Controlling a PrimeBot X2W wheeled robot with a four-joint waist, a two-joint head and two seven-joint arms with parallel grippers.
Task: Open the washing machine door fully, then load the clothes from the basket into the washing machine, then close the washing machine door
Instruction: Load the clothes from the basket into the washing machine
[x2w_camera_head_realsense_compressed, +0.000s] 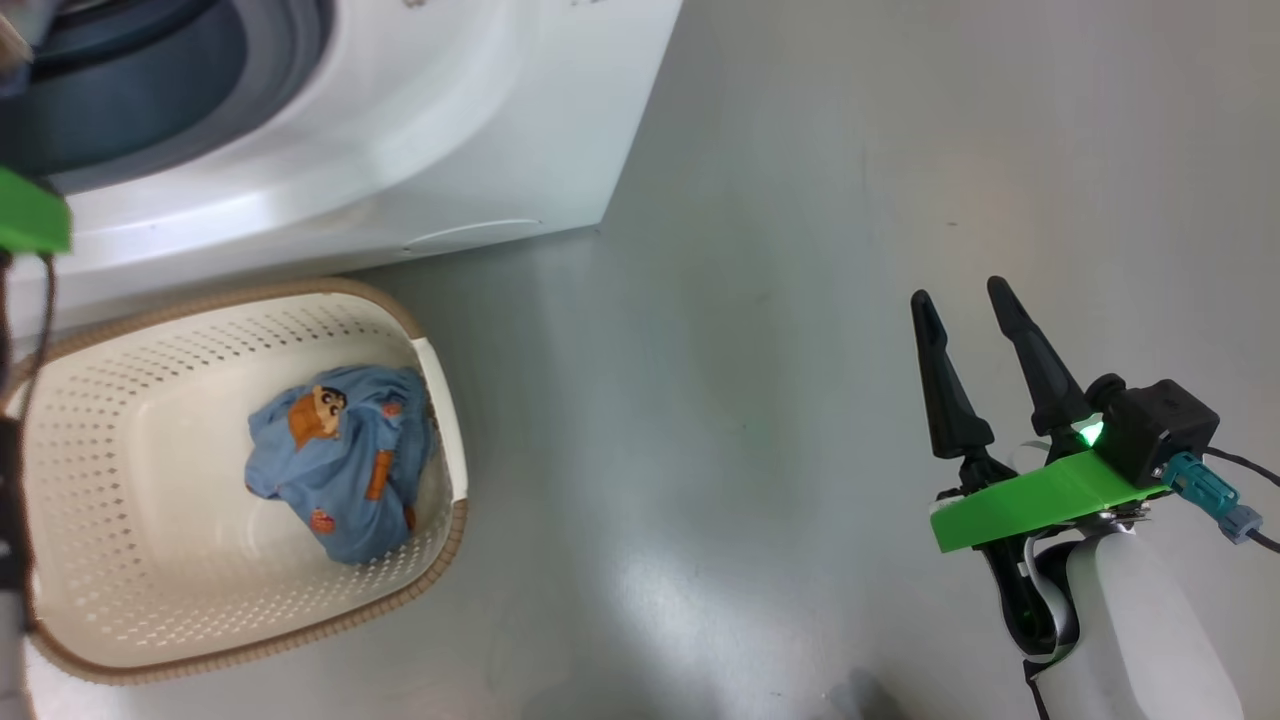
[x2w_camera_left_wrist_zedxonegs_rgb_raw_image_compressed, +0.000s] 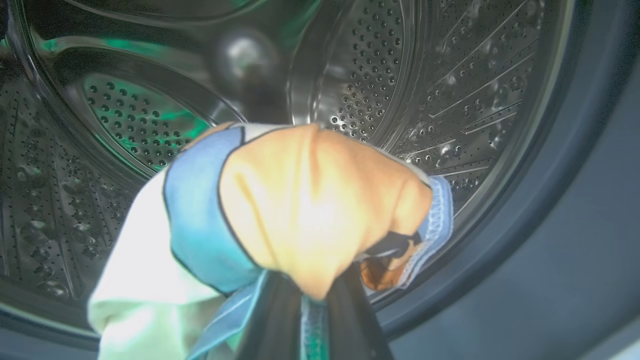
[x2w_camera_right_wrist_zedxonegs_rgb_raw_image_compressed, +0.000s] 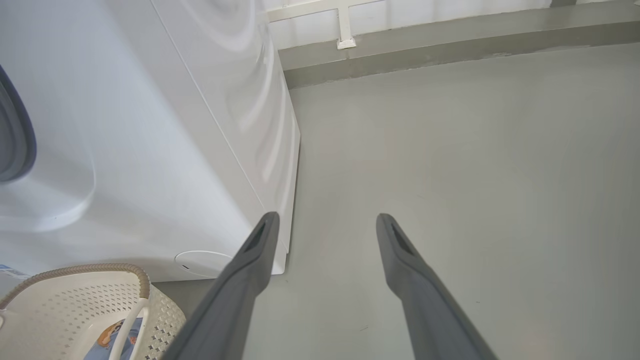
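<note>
Blue clothes (x2w_camera_left_wrist_zedxonegs_rgb_raw_image_compressed: 300, 210) in L pincer (x2w_camera_left_wrist_zedxonegs_rgb_raw_image_compressed: 314, 296) (inside drum (x2w_camera_left_wrist_zedxonegs_rgb_raw_image_compressed: 450, 80)).

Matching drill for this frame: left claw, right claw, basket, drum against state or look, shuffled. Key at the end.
Things:
1. left claw
2. right claw
3. basket
4. drum

States:
A. open, above bare floor
B. perforated steel
C. shut on a garment
D. holds one blue bundle

Pairs: 1-C, 2-A, 3-D, 4-B
</note>
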